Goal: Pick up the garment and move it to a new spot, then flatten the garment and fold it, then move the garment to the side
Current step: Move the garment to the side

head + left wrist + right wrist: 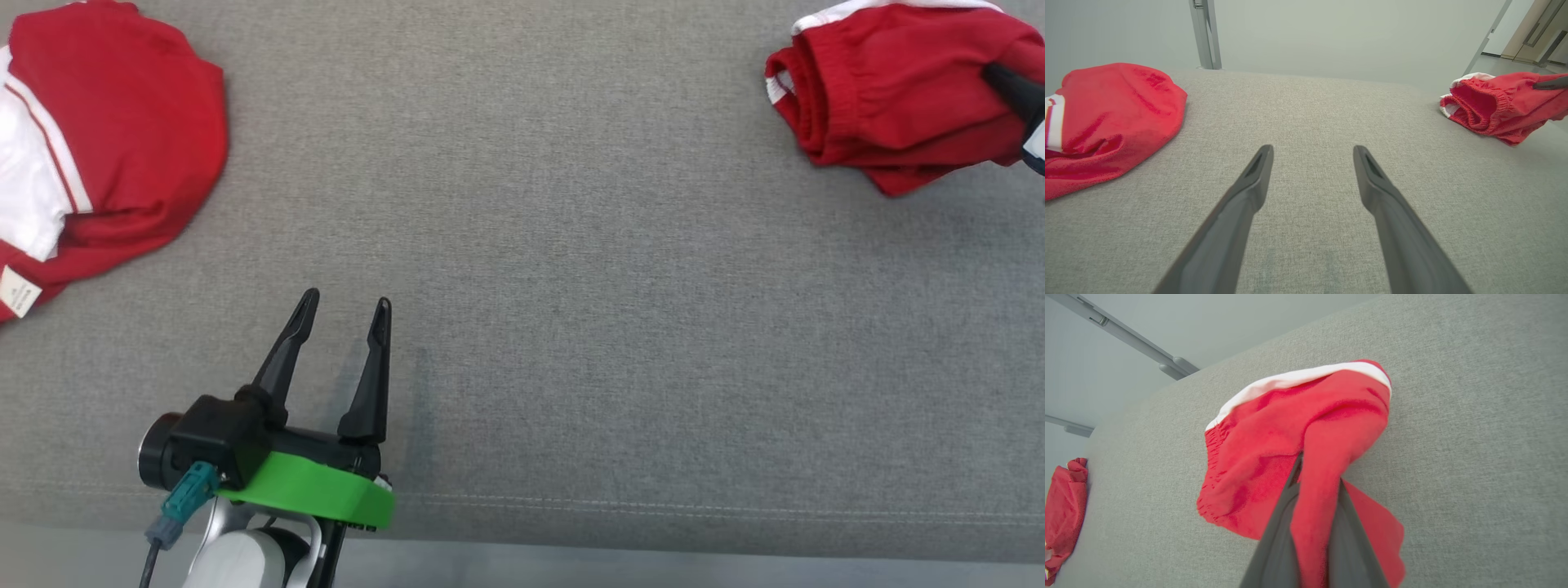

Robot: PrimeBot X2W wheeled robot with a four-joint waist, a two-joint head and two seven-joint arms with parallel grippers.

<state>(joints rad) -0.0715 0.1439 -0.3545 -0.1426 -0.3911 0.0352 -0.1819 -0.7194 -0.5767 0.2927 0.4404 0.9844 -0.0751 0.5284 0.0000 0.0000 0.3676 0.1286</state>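
Note:
A red garment point(890, 90) with a white band and an elastic waist lies bunched at the far right of the grey cloth surface point(571, 286). My right gripper point(1000, 77) is shut on a fold of it; in the right wrist view the garment point(1298, 428) hangs around the dark fingers point(1274, 539), part of it raised off the surface. The left wrist view shows the garment point(1498, 106) at the right with one right finger point(1551, 83) on it. My left gripper point(347, 300) moves open and empty near the front left, fingers point(1249, 192) spread over bare cloth.
A second red and white garment point(122, 139) with a small label lies crumpled at the far left, seen also in the left wrist view point(1114, 118). A metal post point(1206, 32) stands behind the surface. The front edge point(653, 510) runs along the bottom.

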